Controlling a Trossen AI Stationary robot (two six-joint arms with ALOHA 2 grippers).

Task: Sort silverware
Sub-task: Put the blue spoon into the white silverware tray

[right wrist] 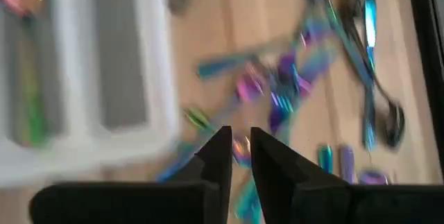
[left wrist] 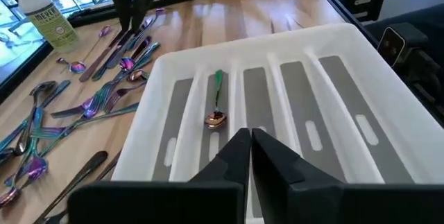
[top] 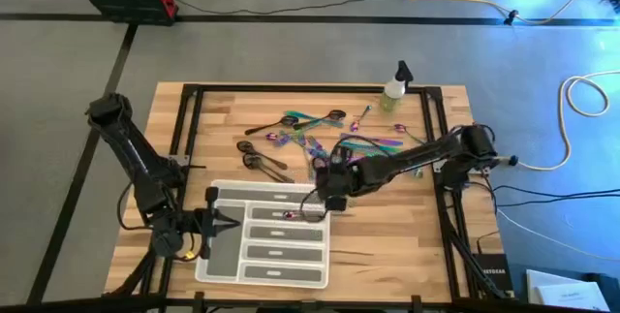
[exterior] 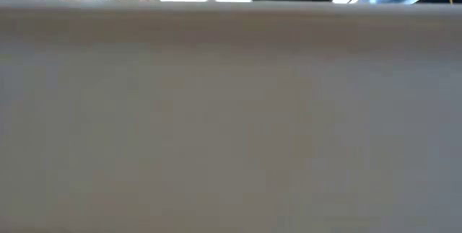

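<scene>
Iridescent and dark silverware (top: 320, 143) lies scattered on the wooden table's far middle, also seen in the left wrist view (left wrist: 104, 89). A translucent white compartment tray (top: 262, 282) sits near the front edge. One iridescent spoon (left wrist: 216, 106) lies in one of its slots. My left gripper (top: 218, 221) is shut at the tray's left end (left wrist: 248, 144). My right gripper (top: 331, 200) hangs by the tray's far right corner, slightly open and empty. The right wrist view is blurred. My left gripper sits low over the tray's left end wall (left wrist: 208, 175); I cannot tell whether it touches it. My right gripper has a slim iridescent piece of silverware (right wrist: 244, 195) showing between its two fingers, which point down from above. The piece lies on the table beyond them.
A small spray bottle (top: 394, 90) stands at the table's far right. A black frame (top: 189, 109) runs along the table's edges. The low view is filled by a plain white surface (exterior: 231, 117). Bare wood lies right of the tray (top: 387, 245).
</scene>
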